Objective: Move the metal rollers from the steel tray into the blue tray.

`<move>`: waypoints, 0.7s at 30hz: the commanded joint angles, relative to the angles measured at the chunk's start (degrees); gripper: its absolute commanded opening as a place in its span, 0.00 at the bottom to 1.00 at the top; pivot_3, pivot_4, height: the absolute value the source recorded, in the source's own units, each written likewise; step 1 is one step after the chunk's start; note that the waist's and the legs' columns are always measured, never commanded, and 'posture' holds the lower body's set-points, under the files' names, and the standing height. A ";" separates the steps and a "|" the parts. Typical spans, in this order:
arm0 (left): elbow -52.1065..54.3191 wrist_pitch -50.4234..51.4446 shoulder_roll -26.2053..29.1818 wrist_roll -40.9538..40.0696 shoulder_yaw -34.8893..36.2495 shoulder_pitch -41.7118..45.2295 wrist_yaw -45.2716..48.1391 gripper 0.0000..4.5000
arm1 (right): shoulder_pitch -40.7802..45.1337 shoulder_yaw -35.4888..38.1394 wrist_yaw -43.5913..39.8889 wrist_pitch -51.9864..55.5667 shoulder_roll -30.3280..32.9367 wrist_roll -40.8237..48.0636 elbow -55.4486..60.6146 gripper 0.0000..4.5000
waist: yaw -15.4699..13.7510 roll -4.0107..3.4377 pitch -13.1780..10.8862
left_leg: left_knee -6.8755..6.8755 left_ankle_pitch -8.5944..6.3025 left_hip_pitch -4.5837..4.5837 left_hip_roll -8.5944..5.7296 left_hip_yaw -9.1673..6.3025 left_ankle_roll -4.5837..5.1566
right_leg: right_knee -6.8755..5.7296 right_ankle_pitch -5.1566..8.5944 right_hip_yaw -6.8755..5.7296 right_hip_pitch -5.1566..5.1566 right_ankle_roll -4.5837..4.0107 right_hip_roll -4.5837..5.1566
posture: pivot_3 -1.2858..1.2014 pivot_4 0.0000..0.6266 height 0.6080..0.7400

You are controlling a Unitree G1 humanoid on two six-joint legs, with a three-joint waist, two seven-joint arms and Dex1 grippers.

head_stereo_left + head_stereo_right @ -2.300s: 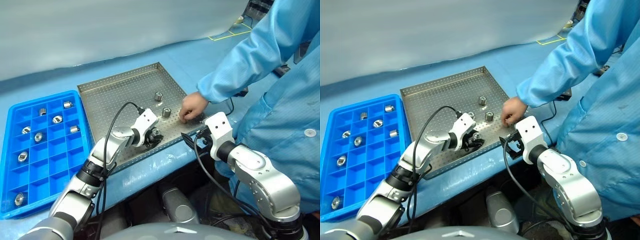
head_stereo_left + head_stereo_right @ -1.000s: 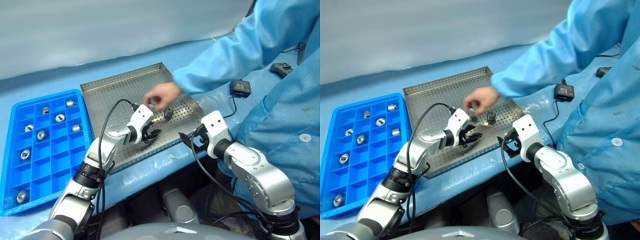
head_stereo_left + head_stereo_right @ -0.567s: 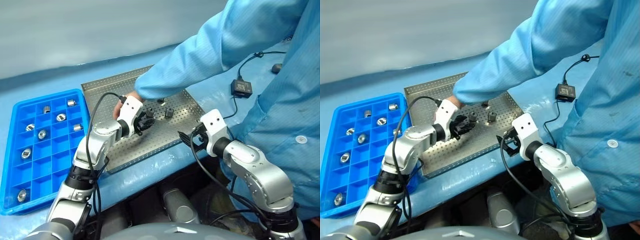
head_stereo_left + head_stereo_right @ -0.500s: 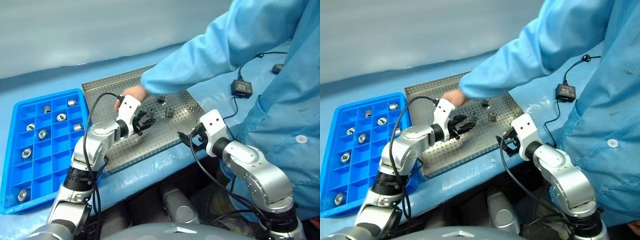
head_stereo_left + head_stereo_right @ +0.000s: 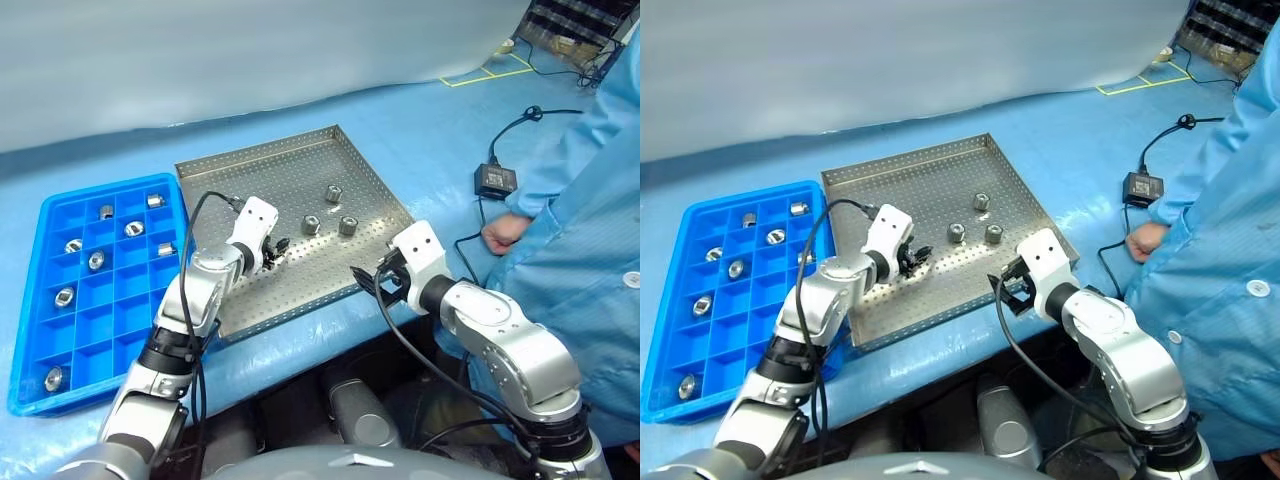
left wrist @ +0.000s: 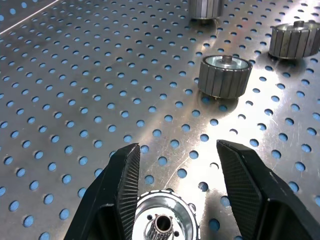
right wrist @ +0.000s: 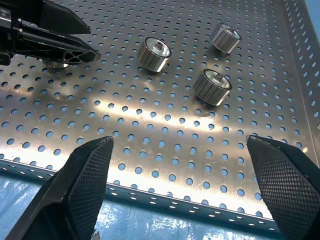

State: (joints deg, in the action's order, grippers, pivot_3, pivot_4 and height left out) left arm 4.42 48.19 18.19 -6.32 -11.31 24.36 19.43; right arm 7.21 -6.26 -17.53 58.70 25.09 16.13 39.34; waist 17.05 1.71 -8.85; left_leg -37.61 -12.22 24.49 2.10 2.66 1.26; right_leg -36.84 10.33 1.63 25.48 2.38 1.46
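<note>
blue tray (image 5: pixel 40 330), silver steel tray (image 5: pixel 250 170) (perforated), shiny rollers (image 5: pixel 311 224)

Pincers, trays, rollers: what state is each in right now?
Left pincer: shut on one roller, over the steel tray.
Right pincer: open, empty.
Steel tray: three loose rollers standing on end.
Blue tray: eight sorted rollers, one per compartment; other compartments empty.
</note>
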 commanded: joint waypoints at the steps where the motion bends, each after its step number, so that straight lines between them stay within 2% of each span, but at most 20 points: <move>1: 1.12 0.38 1.54 1.65 -0.68 -0.04 0.55 0.58 | -0.44 0.52 0.21 -0.91 -0.35 0.27 2.20 1.00 | -0.01 0.00 0.00 | 0.00 0.00 -0.02 0.00 0.00 0.00 | -0.01 0.00 0.00 0.00 -0.01 0.00 | 0.39 0.24 1.00; 10: -1.57 2.81 1.18 2.55 -1.13 -0.77 0.28 0.58 | -0.42 0.40 0.33 -1.06 -0.89 0.17 2.05 1.00 | -0.14 0.00 0.01 | 0.00 0.00 -0.01 0.01 -0.01 0.00 | 0.00 0.00 0.00 -0.02 0.00 0.04 | 0.39 0.24 1.00; 14: -2.19 2.87 1.09 2.39 -1.20 -0.96 0.96 0.39 | -0.29 0.24 0.36 -1.10 -1.01 0.16 2.08 1.00 | -0.15 -0.01 0.02 | -0.01 0.00 -0.07 0.00 0.00 0.01 | -0.01 0.00 0.00 -0.08 -0.01 0.04 | 0.39 0.24 1.00; 21: 0.16 3.75 -0.03 -1.41 2.30 -0.84 3.23 0.38 | 0.43 -1.16 0.07 -1.85 -1.94 0.21 0.94 1.00 | -0.15 -0.02 0.03 | -0.01 0.01 -0.13 0.01 0.00 0.01 | -0.02 0.00 0.01 -0.12 -0.01 0.04 | 0.39 0.24 1.00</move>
State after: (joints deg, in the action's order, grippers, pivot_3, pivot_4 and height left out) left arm 3.46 51.13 18.68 -5.99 -10.21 23.63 21.52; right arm 6.59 -7.15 -17.35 58.44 23.64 16.13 39.32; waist 16.90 1.69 -8.82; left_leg -37.62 -12.21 24.37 2.10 2.66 1.27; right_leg -36.85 10.33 1.64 25.37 2.37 1.50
